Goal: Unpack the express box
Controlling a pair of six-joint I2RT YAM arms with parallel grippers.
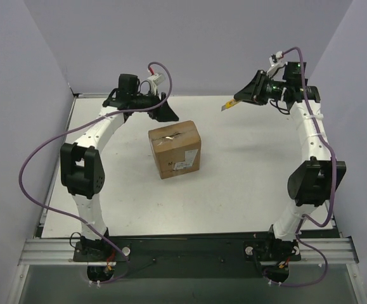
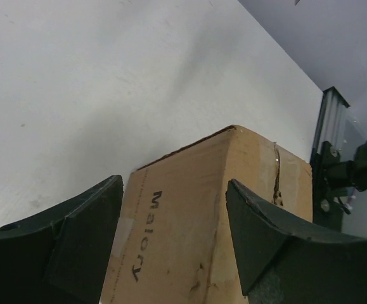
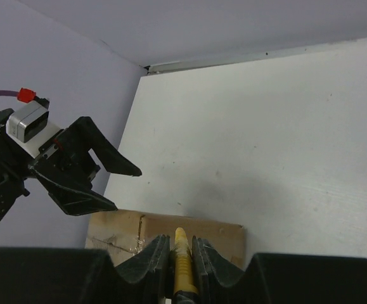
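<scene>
The express box (image 1: 175,151), a brown cardboard carton with closed taped top flaps and a white label on its near side, stands mid-table. It fills the lower middle of the left wrist view (image 2: 208,215), with dark print on its side. My left gripper (image 1: 165,111) is open and hangs just behind and above the box's far left corner. My right gripper (image 1: 243,97) is raised at the far right, shut on a yellow-and-black utility knife (image 1: 229,104) whose tip points left toward the box. In the right wrist view the knife (image 3: 181,259) sits between the fingers, with the box (image 3: 164,237) below.
The white table (image 1: 246,177) is enclosed by purple-grey walls on the left, back and right. A dark rail (image 1: 189,247) carrying both arm bases runs along the near edge. Purple cables loop off both arms.
</scene>
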